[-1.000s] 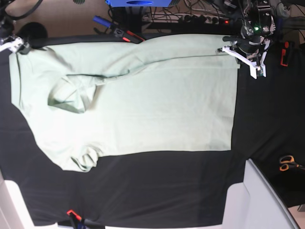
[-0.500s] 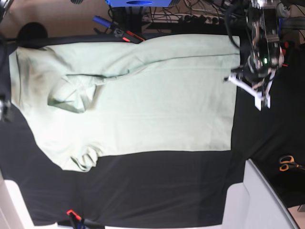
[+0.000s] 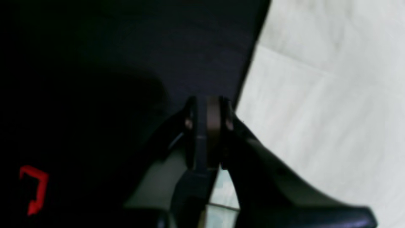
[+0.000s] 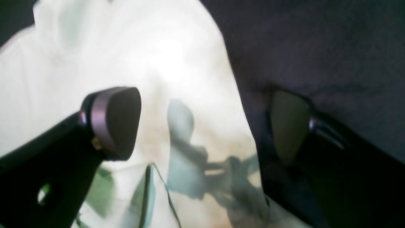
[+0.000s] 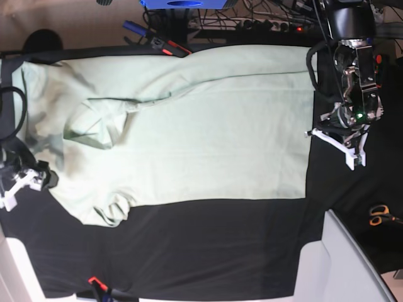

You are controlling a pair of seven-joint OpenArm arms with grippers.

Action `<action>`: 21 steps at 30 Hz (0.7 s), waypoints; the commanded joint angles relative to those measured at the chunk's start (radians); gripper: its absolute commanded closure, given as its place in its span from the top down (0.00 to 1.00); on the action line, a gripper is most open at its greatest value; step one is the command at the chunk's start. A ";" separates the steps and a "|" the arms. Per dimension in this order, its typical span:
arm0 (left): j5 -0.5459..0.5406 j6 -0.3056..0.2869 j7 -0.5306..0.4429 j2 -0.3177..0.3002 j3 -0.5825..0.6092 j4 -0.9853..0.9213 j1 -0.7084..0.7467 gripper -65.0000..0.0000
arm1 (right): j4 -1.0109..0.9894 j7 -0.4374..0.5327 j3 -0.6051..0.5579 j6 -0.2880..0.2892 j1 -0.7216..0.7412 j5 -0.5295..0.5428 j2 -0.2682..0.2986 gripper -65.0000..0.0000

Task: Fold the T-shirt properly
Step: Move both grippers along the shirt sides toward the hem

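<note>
The T-shirt (image 5: 189, 132) lies on the black-covered counter (image 5: 208, 251) with its far side folded in over the body, its collar end toward the left of the base view and its straight hem toward the right. One sleeve is folded in over the body at the left, and another bunches at the near left edge. The left gripper (image 5: 345, 146) hangs over the black cover just right of the hem, apart from the cloth; in its wrist view its fingers (image 3: 213, 126) are pressed together with nothing between them. The right gripper (image 5: 25, 182) sits at the shirt's left edge near the shoulder. Its fingers (image 4: 115, 122) are spread wide, one above pale cloth, the other above the dark cover, gripping nothing.
</note>
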 commanded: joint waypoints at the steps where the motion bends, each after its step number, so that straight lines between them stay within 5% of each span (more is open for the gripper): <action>1: 0.001 0.004 -0.012 -0.016 -0.005 0.016 -0.009 0.09 | -0.031 0.056 -0.013 -0.010 0.051 0.011 0.008 0.96; 6: 0.001 0.004 -0.012 -0.037 0.004 0.016 0.005 0.09 | -0.116 0.250 -0.142 -0.166 0.074 0.011 0.000 0.96; 12: 0.001 0.004 -0.013 -0.039 0.002 0.015 0.011 0.09 | -0.116 0.288 -0.273 -0.168 0.074 0.011 -0.022 0.96; 21: 0.001 0.004 -0.013 -0.039 -0.005 0.015 0.011 0.09 | -0.114 0.289 -0.282 -0.168 0.082 0.011 -0.091 0.96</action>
